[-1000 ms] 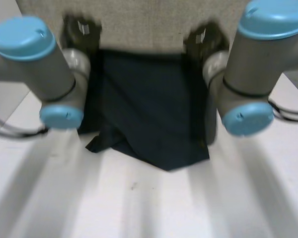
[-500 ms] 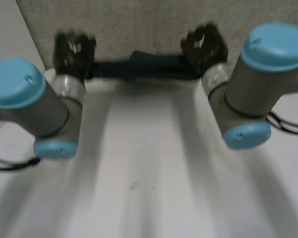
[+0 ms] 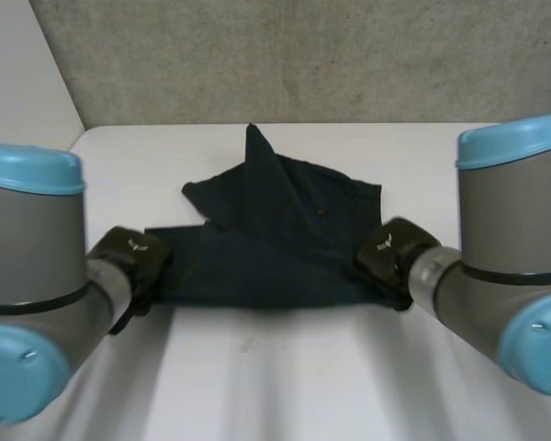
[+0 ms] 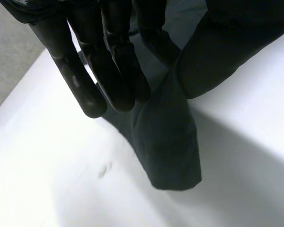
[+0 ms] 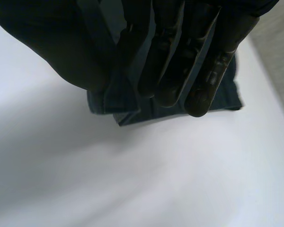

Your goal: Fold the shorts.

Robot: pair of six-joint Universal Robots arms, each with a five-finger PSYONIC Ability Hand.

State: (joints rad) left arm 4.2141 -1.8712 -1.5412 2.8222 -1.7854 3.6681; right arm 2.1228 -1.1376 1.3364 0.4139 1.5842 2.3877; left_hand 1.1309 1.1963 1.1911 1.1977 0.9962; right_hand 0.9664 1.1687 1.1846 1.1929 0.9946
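While pinching the dark navy cloth shorts (image 3: 275, 248) in left hand (image 3: 133, 257) and right hand (image 3: 390, 250), draw corners taut, flatten.

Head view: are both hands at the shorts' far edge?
No: the left hand and right hand sit at the near corners of the shorts.

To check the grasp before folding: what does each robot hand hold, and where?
The shorts: the left robot hand pinches their near left corner, the right robot hand their near right corner.
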